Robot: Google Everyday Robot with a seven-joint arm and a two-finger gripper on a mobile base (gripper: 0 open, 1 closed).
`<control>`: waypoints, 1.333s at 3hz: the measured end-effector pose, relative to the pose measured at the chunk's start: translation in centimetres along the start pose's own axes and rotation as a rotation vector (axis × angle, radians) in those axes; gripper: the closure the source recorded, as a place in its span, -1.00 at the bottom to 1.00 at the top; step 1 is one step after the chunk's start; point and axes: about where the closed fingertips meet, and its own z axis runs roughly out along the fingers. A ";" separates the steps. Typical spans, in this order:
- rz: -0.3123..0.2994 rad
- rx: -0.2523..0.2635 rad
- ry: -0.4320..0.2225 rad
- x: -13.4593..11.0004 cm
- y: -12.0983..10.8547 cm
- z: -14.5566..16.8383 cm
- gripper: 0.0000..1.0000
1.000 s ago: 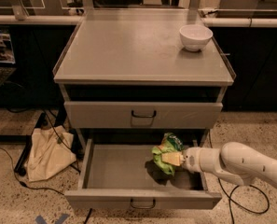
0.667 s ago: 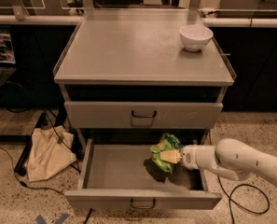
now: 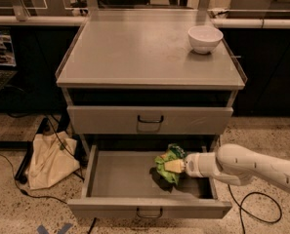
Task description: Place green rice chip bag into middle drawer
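The middle drawer (image 3: 120, 179) is pulled open below the shut handled drawer front (image 3: 149, 119). The green rice chip bag (image 3: 168, 161) hangs crumpled over the drawer's right half, just above its floor. My gripper (image 3: 175, 166) reaches in from the right on a white arm and is shut on the bag, its pale fingertips pressed into the green foil. The bag's shadow lies on the drawer floor beneath it.
A white bowl (image 3: 205, 38) stands on the cabinet top (image 3: 134, 52) at the back right. A tan cloth bag (image 3: 49, 160) and black cables lie on the floor to the left. A cable loops on the floor at the right (image 3: 254, 206).
My gripper and the bag have shifted slightly left over the drawer and a little lower. The drawer and bowl have not moved.
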 end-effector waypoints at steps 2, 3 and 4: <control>0.062 0.055 0.110 3.7 -2.1 0.9 0.93; 0.062 0.055 0.110 3.7 -2.1 0.9 0.47; 0.062 0.055 0.111 3.7 -2.1 0.9 0.01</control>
